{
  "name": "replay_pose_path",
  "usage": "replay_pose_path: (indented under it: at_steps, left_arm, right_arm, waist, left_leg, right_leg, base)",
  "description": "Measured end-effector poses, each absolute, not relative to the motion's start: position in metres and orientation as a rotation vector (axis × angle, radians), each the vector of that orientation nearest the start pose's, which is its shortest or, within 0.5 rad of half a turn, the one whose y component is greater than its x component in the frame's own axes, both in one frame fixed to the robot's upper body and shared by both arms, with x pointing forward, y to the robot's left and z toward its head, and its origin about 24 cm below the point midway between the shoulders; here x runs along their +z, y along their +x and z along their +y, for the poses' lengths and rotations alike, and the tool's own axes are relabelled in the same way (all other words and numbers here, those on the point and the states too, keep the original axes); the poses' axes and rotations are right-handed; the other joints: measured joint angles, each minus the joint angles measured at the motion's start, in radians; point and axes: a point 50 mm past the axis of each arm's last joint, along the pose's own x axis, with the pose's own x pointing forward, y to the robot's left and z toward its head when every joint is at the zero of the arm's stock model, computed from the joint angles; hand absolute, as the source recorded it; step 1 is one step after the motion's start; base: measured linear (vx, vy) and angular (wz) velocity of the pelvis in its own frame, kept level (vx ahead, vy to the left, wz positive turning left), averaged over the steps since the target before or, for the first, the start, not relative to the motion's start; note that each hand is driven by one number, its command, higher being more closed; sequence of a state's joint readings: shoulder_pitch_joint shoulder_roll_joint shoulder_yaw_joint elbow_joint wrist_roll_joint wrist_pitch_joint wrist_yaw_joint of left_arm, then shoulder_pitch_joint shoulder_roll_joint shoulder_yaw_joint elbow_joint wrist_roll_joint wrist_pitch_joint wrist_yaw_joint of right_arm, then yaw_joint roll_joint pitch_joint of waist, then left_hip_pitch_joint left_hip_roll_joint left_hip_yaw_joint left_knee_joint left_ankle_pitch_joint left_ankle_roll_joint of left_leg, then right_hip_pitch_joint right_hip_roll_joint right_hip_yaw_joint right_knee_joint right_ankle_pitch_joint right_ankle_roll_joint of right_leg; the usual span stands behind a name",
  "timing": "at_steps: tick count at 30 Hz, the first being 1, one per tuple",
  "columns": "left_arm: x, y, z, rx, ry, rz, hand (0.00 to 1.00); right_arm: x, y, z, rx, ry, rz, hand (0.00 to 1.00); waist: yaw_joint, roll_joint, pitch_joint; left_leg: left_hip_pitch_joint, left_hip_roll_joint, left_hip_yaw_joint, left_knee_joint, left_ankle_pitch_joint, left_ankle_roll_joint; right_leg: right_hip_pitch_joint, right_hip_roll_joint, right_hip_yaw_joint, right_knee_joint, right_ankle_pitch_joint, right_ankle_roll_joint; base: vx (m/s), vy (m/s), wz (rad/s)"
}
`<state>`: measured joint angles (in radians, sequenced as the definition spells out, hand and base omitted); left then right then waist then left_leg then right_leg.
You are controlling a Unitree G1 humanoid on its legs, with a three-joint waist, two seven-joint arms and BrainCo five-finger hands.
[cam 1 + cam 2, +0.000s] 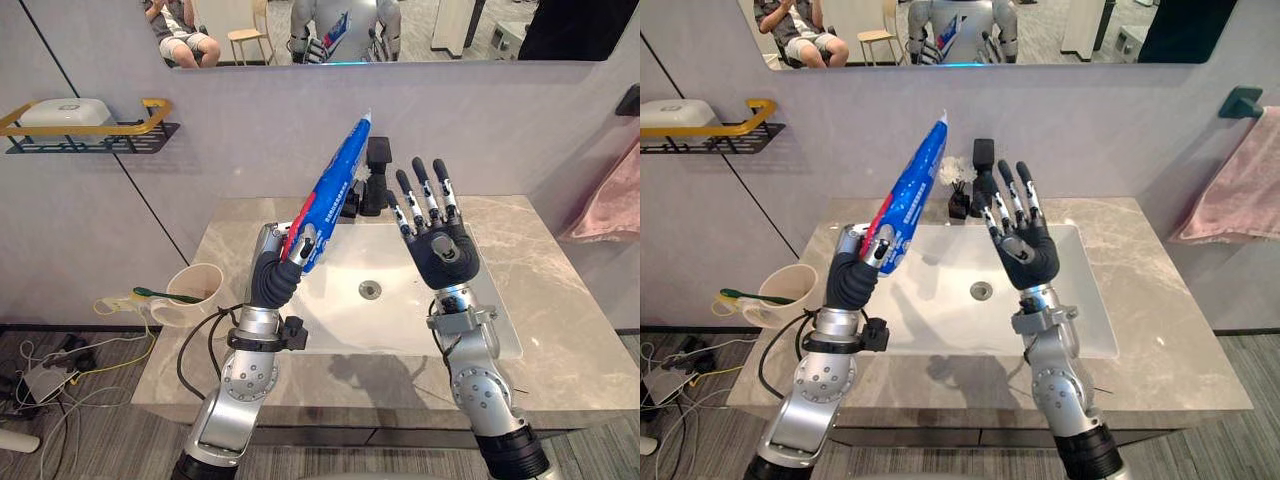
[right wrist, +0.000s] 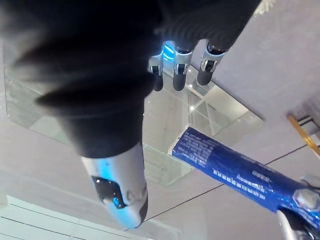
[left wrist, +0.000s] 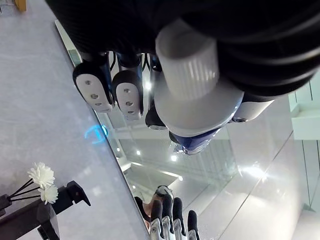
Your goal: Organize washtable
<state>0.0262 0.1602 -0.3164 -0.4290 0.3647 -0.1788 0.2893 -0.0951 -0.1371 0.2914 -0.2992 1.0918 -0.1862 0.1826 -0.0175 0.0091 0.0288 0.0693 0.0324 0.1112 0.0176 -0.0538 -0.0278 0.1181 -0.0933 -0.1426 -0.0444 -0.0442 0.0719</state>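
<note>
**A:** The grey marble washtable (image 1: 560, 300) runs under a wall mirror (image 1: 450, 30), with the white basin (image 1: 340, 300) sunk in its middle. Your left hand (image 1: 275, 280) is clenched round the cap end of the blue toothpaste tube (image 1: 335, 190). It holds the tube in the air over the basin's left rear corner, with the crimped end leaning up toward the black faucet (image 1: 377, 160)

**B:** Your right hand (image 1: 445, 255) is raised over the middle of the basin, fingers straight and spread, grasping nothing. It is near the tube but not touching it

**A:** You are gripping a long tube low down, so I think any turn of your wrist swings the free end wide. It could clip the faucet or the little holder of white flowers (image 1: 958, 175) at the rear edge beside it

**B:** Watch the squeeze too. The white cap (image 3: 190, 65) looks to be on, but a hard clench just above it may force paste out if it is loose

**A:** If you mean to put the tube in the cup (image 1: 200, 285) at the washtable's left edge, go gently. The cup looks upright, a green toothbrush (image 1: 160, 294) pokes out of it, and it stands close to the drop. A nudge from the tube could send both off

**B:** If you pass it to the right hand instead, let go too early and it falls into the basin
</note>
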Motion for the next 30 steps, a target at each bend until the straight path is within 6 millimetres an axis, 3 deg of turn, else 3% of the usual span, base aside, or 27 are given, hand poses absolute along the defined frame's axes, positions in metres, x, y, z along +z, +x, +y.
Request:
replay_pose_path:
  at_steps: [12,30]
  left_arm:
    - [0.134,0.217,0.092,-0.078,0.327,-0.614,1.00]
    - [0.125,0.215,0.080,-0.139,0.322,-0.587,1.00]
  right_arm:
    - [0.137,0.246,-0.081,0.608,1.078,-0.351,0.00]
    - [0.122,0.253,-0.073,0.585,1.155,-0.257,0.00]
  waist:
    - [0.003,-0.002,0.000]
    - [0.005,-0.014,0.001]
  left_leg:
    - [0.003,-0.001,-0.007,-0.020,0.014,-0.001]
    - [0.010,-0.001,-0.019,-0.050,0.036,-0.003]
  right_leg:
    - [0.004,0.002,-0.011,-0.014,0.009,0.000]
    - [0.003,0.004,-0.022,-0.014,0.010,0.000]
  base:
    - [-0.01,-0.004,0.02]
    - [-0.01,-0.008,0.02]
